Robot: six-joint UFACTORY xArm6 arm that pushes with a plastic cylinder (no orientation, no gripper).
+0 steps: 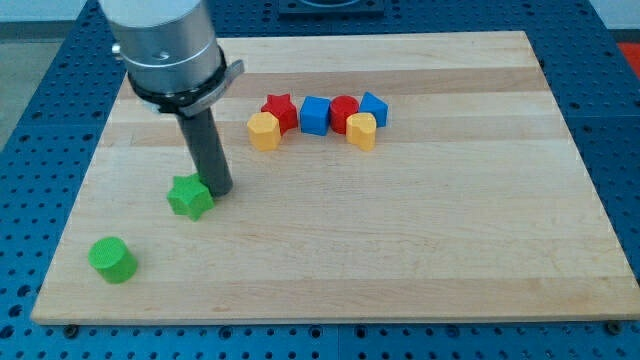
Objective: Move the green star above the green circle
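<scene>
The green star (190, 197) lies on the wooden board (400, 250) at the view's left of centre. The green circle (112, 259) is a short cylinder near the board's bottom left corner, below and to the left of the star. My tip (219, 190) is the lower end of the dark rod, touching or almost touching the star's right side. The rod rises to a grey metal arm head (165, 45) at the view's top left.
A cluster of blocks sits at the top middle: a red star (280, 110), a yellow block (264, 131), a blue cube (314, 115), a red block (343, 111), a yellow block (362, 130) and a blue block (374, 106). Blue perforated table surrounds the board.
</scene>
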